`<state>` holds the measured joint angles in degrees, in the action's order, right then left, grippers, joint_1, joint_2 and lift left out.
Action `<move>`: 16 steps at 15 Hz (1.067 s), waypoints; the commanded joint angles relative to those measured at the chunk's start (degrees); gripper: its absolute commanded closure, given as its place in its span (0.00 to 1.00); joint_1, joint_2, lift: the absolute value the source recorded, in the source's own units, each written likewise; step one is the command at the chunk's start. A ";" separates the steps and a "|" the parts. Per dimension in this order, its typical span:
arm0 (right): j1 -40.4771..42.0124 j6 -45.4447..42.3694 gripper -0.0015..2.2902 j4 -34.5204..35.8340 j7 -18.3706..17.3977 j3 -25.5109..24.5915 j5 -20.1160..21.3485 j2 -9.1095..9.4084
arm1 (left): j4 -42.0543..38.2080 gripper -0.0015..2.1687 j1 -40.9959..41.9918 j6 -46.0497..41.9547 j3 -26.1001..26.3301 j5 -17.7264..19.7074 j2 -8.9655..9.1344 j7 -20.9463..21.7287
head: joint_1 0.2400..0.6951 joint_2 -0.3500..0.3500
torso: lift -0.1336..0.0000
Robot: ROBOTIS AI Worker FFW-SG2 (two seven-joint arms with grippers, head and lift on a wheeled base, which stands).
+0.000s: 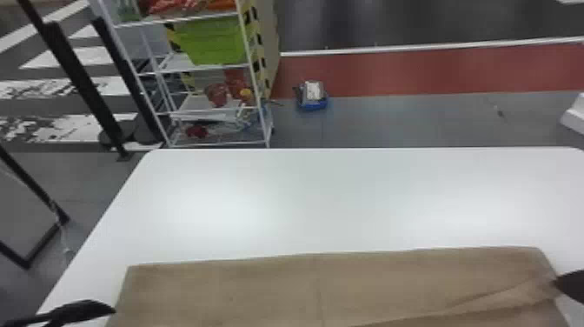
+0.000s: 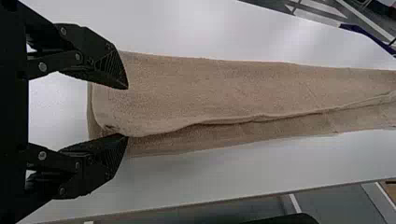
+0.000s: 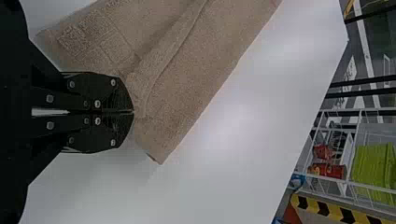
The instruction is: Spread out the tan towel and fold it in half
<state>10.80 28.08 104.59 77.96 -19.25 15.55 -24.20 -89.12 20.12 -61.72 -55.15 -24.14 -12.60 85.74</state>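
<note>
1. The table (image 1: 304, 195) is bearing the towel (image 1: 260, 287) on its near part.
2. The towel is lying doubled — probably light, soft, limp; its corners (image 1: 531, 253) are likely offering the best hold.
3. The left gripper (image 2: 127, 112) is spreading its fingers over one end, grasping nothing.
4. The right gripper (image 3: 133, 112) is pinching the opposite end — fingers clenched.

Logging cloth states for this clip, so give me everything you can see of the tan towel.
The tan towel looks like soft terry cloth, with a raised band of rectangles near one end. It lies folded in a long strip across the white table, its upper layer stopping short of the lower along one long side. Creases run to the right gripper, whose closed fingertips pinch it near that end. At the other end, the left gripper's fingers are spread over it.
</note>
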 commanded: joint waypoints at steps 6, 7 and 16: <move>1.24 0.00 0.49 0.97 0.36 0.35 0.00 0.03 | -2.64 0.18 0.18 1.74 -3.13 -1.53 -0.14 1.80 | 1.00 0.80 | 0.07; 1.51 0.00 0.49 1.49 0.36 0.18 0.00 0.03 | -3.52 0.18 0.18 1.56 -3.48 -0.73 0.21 0.93 | 1.00 0.81 | 0.07; 10.38 -2.28 0.49 8.09 0.36 -3.60 -0.35 -0.41 | -11.60 0.18 1.32 12.81 4.26 3.31 5.04 -10.24 | 1.00 0.72 | 0.07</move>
<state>19.96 27.02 112.64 77.96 -22.68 14.83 -24.72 -100.70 21.29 -49.40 -52.51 -20.67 -7.61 75.53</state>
